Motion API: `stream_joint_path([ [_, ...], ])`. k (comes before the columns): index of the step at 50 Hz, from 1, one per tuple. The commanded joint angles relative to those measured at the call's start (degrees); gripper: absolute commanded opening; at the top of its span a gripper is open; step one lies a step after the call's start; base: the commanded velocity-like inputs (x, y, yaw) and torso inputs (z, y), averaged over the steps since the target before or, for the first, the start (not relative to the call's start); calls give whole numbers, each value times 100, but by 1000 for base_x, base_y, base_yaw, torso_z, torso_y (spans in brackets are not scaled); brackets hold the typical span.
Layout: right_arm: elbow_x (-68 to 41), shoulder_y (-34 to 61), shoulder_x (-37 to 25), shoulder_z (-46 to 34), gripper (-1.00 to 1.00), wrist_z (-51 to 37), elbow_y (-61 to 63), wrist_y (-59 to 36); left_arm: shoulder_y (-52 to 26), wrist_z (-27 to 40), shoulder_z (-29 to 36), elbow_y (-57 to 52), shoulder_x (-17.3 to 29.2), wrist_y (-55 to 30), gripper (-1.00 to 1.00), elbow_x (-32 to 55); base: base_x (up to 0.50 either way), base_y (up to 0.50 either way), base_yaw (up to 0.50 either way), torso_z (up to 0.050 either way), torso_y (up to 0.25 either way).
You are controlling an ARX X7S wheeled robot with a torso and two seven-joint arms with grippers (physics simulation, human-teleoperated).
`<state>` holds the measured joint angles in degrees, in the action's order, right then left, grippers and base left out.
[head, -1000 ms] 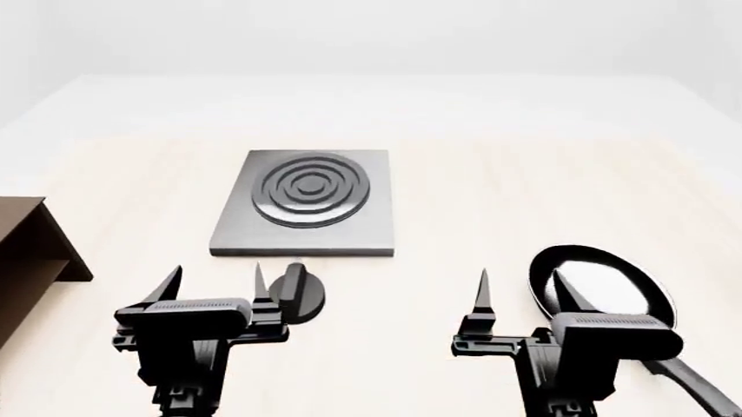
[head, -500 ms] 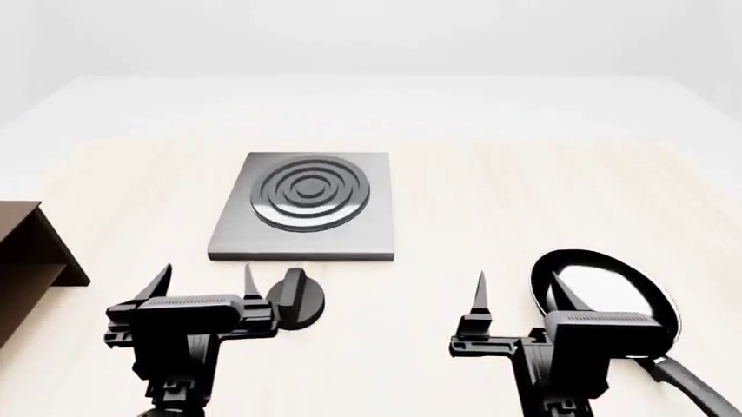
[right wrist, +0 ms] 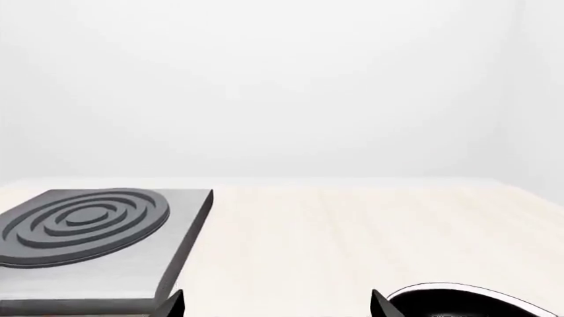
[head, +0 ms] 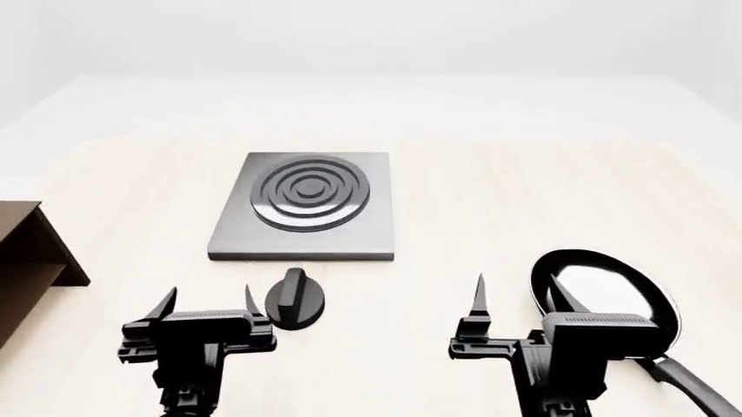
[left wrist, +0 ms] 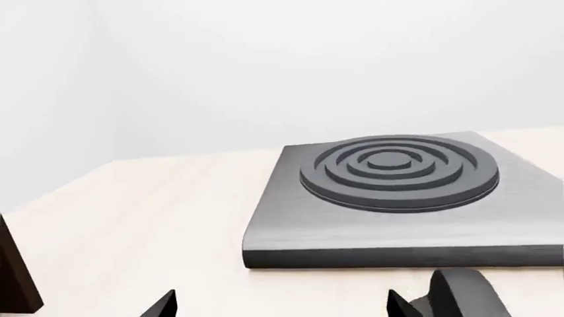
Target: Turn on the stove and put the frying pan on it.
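The grey square stove [head: 304, 208] with raised rings lies at the table's middle; it also shows in the left wrist view as the stove [left wrist: 397, 198] and in the right wrist view as the stove [right wrist: 88, 244]. Its black knob [head: 294, 300] stands just in front of it, the knob [left wrist: 463, 300] beside my left fingertip. The black frying pan [head: 603, 291] lies front right, handle toward me; its rim shows as the pan [right wrist: 467, 300]. My left gripper [head: 210, 301] is open, just left of the knob. My right gripper [head: 520, 298] is open, its right finger over the pan's left edge.
A dark brown wooden shelf [head: 29, 248] stands at the left edge of the table, its corner also showing as the shelf [left wrist: 13, 277]. The light wooden tabletop [head: 522, 200] stretches bare behind and right of the stove.
My left gripper has drawn back toward me and sunk lower, so the knob now stands uncovered beside it. The right gripper and pan have barely moved.
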<state>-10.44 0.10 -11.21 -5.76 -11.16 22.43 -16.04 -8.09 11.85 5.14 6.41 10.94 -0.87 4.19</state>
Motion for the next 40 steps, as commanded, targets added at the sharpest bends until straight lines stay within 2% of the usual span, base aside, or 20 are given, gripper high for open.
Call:
stream_joint_path([
  [1, -57, -2, -62, -64, 100, -69, -31, 35, -187, 100, 86, 892, -43, 426, 100, -139, 0, 0, 0, 0, 0],
  [21, -163, -26, -160, -154, 100, -152, -40, 89, -432, 82, 454, 1269, -203, 430, 100, -289, 0, 0, 0, 0, 0],
  [40, -260, -48, -250, -169, 100, -214, -57, 141, -202, -411, 1197, 144, -325, -104, 100, -304, 0, 0, 0, 0, 0],
])
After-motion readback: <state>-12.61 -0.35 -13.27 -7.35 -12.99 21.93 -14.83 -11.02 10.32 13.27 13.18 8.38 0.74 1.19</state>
